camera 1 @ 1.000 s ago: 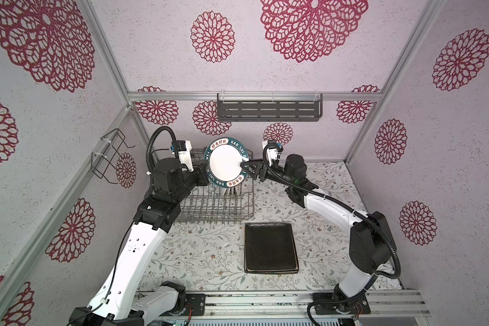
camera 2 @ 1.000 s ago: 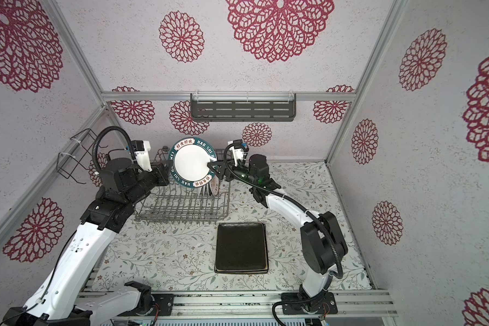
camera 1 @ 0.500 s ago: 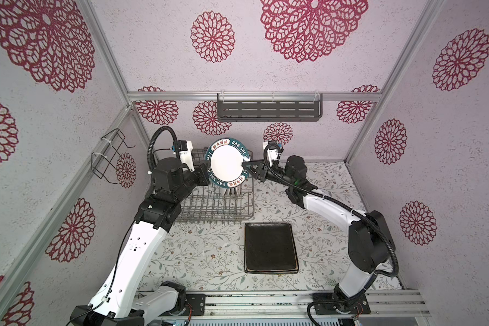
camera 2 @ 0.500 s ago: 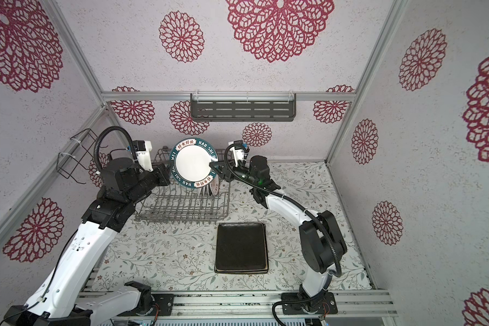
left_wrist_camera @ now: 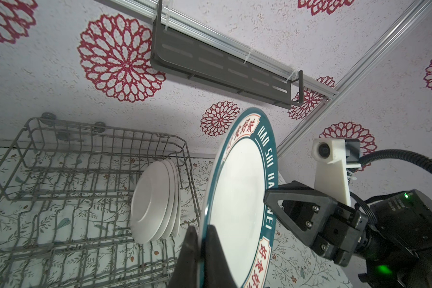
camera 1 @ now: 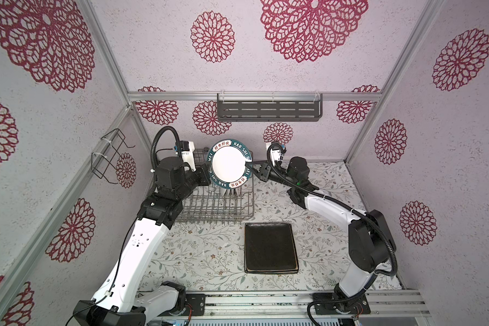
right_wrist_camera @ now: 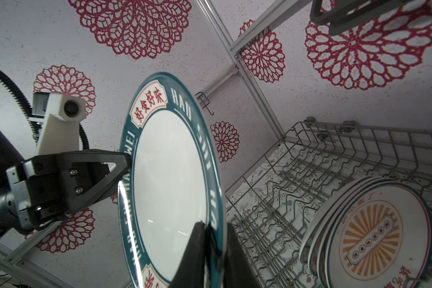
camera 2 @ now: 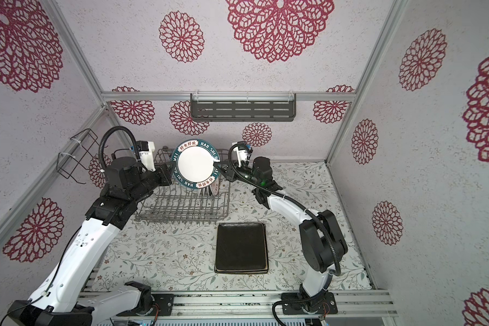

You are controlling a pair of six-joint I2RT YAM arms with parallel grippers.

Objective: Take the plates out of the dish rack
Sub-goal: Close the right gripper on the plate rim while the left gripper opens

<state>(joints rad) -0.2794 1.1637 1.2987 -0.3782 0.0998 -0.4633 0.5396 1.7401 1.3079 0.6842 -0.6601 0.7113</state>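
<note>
The change is on the right: a moment ago the right end effector [camera 1: 251, 166] stood with its jaws apart beside the round plate [camera 1: 227, 163], and now they pinch the plate's right rim. The right wrist view shows one finger on each face of that rim. The left end effector [camera 1: 208, 175] has not let go. In the left wrist view its fingers [left_wrist_camera: 211, 239] are clenched over the opposite edge, so both arms now grasp the same plate. The plate itself has barely shifted. It hangs upright above the far right part of the dish rack [camera 1: 215, 220], clear of the tines. This looks like a handover at its midpoint, and the left side would have to release before the right can carry the plate off. The top views alone show the dark rectangular plate [camera 1: 270, 248] lying flat on the bench [camera 1: 203, 254], near and right of the rack. They hide most of the plates still racked [left_wrist_camera: 155, 202], which the held plate covers. The left wrist view gives their plain white backs, while the right wrist view shows their printed faces with an orange sunburst. So a few remain to unload.
</note>
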